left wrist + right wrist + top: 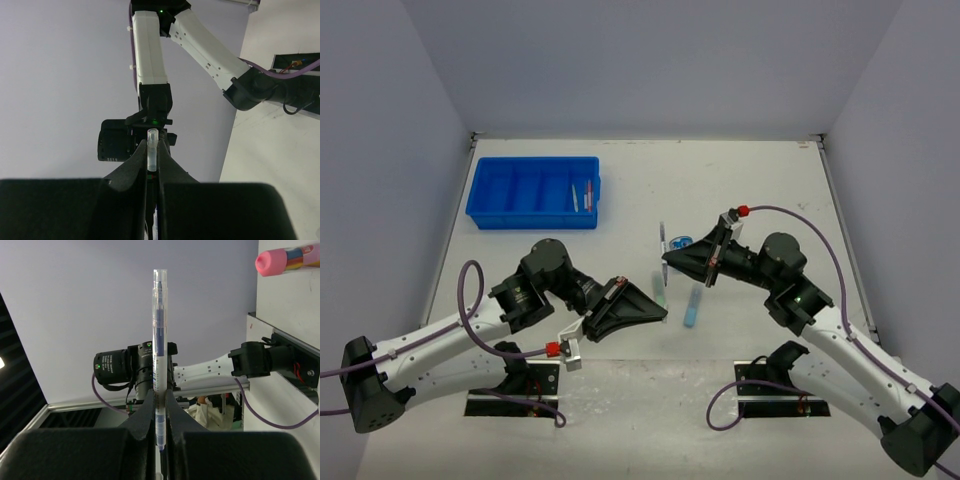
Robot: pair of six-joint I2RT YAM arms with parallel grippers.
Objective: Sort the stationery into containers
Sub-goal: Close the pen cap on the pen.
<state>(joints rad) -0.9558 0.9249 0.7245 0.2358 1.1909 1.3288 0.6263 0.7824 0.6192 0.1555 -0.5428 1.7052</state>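
Fingers of our right gripper (160,402) clamp a clear pen (158,330) upright mid-frame; our left gripper (152,172) pinches a pen tip (152,145), we judge for handover.

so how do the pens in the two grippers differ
The right pen sticks far out of the right gripper, blue core showing; the left pen shows only a short clear tip above the left gripper. Both are thin, clear and clamped tight.
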